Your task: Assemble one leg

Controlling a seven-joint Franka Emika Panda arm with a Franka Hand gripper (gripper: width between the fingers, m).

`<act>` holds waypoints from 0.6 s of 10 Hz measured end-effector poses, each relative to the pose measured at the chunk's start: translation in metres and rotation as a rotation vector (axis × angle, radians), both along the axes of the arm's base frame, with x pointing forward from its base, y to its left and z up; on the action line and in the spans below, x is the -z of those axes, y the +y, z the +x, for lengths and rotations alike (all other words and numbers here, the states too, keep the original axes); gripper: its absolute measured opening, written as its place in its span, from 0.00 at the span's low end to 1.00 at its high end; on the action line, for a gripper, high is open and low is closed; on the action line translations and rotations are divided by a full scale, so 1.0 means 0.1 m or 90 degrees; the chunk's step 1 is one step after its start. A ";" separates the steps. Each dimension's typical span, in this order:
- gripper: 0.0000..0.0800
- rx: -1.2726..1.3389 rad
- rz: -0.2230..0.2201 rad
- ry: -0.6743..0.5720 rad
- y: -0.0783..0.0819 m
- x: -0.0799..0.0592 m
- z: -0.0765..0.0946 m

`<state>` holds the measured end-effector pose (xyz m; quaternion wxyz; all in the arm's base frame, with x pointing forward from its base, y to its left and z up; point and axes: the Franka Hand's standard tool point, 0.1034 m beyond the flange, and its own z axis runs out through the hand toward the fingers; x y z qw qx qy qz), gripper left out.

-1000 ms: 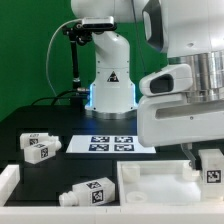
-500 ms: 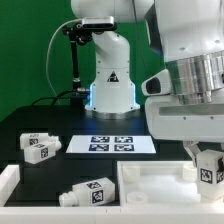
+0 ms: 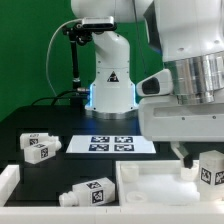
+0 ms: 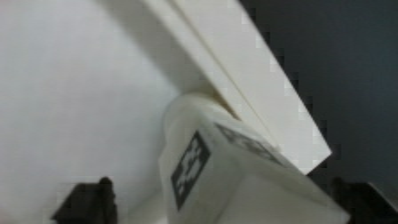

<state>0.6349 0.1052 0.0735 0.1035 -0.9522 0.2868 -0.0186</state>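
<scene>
My gripper [image 3: 203,170] is at the exterior view's right, opening around a leg [image 3: 213,171], a chunky white peg with a square tag. The leg stands in the right end of the large white tray-like part [image 3: 150,184]. In the wrist view the leg [image 4: 221,150] sits between my dark fingers [image 4: 87,203], with the tray-like part's raised edge [image 4: 231,60] right beside it. My gripper [image 4: 222,208] shows only at the fingertips there. The leg touches the part.
Three more legs lie at the exterior view's left: two [image 3: 38,147] further back, one [image 3: 91,191] on its side near the front. The marker board [image 3: 110,143] lies in front of the robot base [image 3: 108,80]. A white piece [image 3: 7,180] is at the left edge.
My gripper has turned and opened wider over the end of the tray-like part. The other legs have not moved.
</scene>
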 end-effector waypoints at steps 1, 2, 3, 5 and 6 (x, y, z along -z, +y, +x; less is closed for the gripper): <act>0.79 -0.076 -0.009 -0.003 0.02 -0.01 0.02; 0.80 -0.153 -0.020 -0.013 0.04 -0.01 0.03; 0.80 -0.188 -0.023 -0.020 0.03 -0.01 0.03; 0.81 -0.256 -0.030 -0.033 0.02 -0.01 0.03; 0.81 -0.311 -0.035 -0.041 0.02 -0.01 0.03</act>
